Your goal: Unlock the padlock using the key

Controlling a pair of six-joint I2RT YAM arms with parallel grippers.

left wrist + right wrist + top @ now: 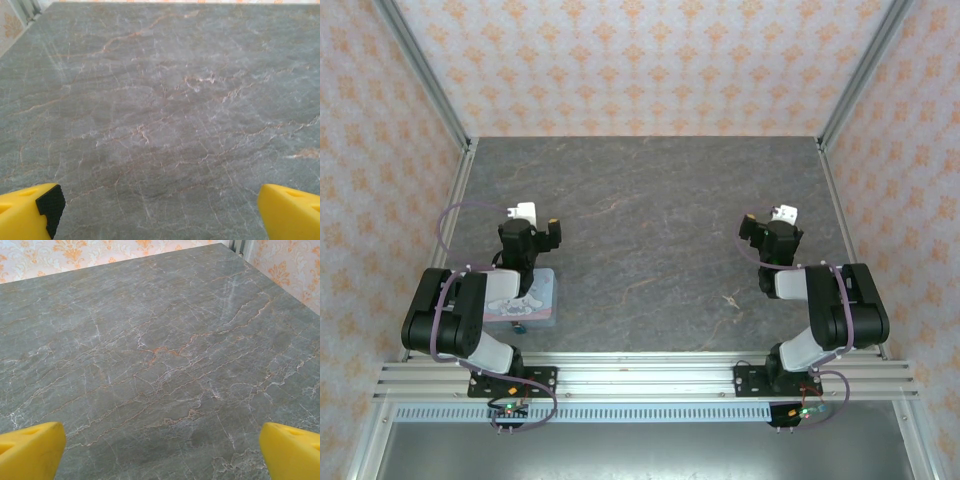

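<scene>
left gripper (160,212): jaws spread wide, nothing in them, bare grey marbled table (160,100) out front
right gripper (162,450): same deal, wide apart and holding nothing
tin (545,293): behind the left gripper, tucked under that arm
padlock (520,326): tiny blue bit at the tin's near edge, further back from the left gripper
key (730,299): pale speck on the table, back and left of the right gripper, well apart from the padlock

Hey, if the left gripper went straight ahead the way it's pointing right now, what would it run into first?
Probably the bare grey tabletop: the left gripper angles down toward it with its fingers wide apart, and nothing lies in that line. How far off is unclear.
</scene>
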